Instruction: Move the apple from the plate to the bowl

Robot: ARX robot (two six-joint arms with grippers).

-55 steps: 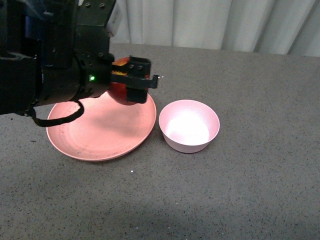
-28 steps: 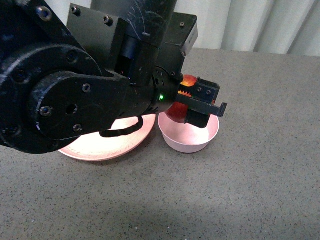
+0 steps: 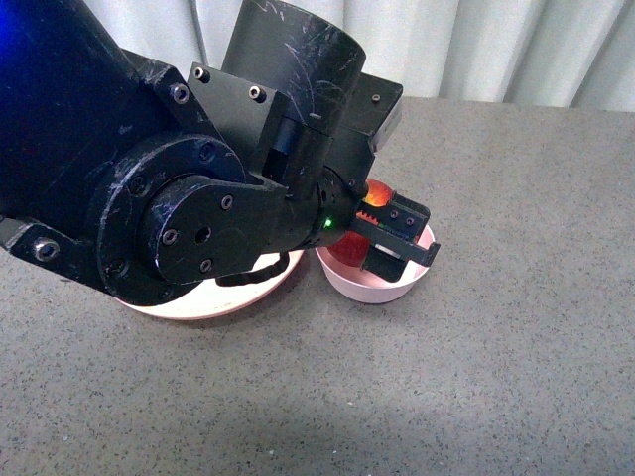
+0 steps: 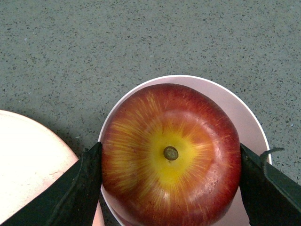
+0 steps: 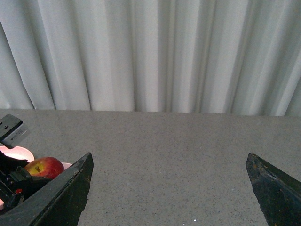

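Observation:
My left gripper point(image 3: 385, 234) is shut on the dark-red apple point(image 3: 347, 248) and holds it in the mouth of the small pale-pink bowl point(image 3: 382, 290). In the left wrist view the apple point(image 4: 171, 122), stem up with its yellow patch, sits between both black fingers point(image 4: 80, 183) and fills most of the bowl point(image 4: 235, 101). I cannot tell whether it touches the bowl's bottom. The salmon-pink plate point(image 3: 193, 302) lies left of the bowl, mostly hidden under my left arm; its edge shows in the left wrist view point(image 4: 28, 160). My right gripper point(image 5: 169, 181) is open and empty, away from the bowl; its view shows the apple point(image 5: 44, 167) at a distance.
My bulky left arm point(image 3: 179, 188) covers the left half of the front view. The grey speckled table point(image 3: 516, 327) stretches right of and in front of the bowl. A pale curtain point(image 5: 150, 52) hangs behind the table's far edge.
My left gripper carried the apple rightward from above the plate to over the bowl, then lowered it into the bowl's mouth. The arm now hides most of the plate.

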